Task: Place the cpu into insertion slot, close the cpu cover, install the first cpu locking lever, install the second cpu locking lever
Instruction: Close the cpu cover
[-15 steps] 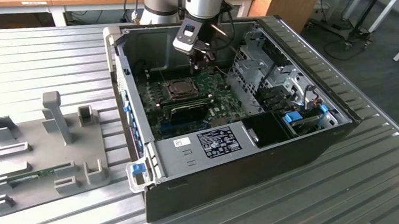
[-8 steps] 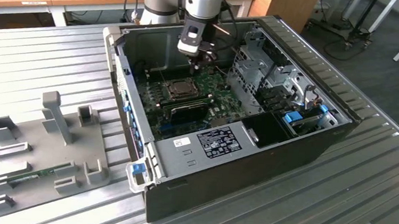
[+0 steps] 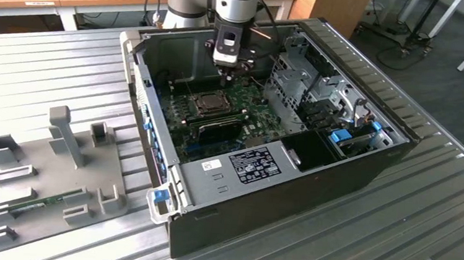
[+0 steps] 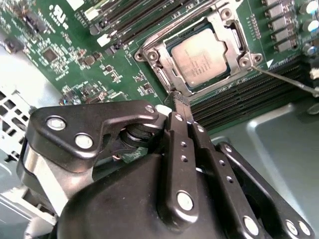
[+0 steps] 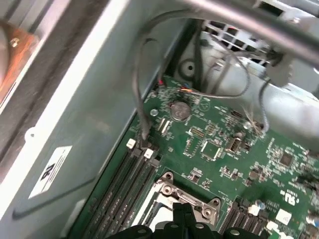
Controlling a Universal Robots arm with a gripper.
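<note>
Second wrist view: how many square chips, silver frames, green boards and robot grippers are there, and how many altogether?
cpu: 1
cpu cover: 1
green motherboard: 1
gripper: 1
Total: 4

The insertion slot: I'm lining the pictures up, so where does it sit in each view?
Exterior view: insertion slot mid-motherboard, inside the open case.
Second wrist view: insertion slot just past the hand, cpu inside it.
First wrist view: insertion slot partly behind the hand.
Shared landmark: the long black memory slots alongside it.
</note>
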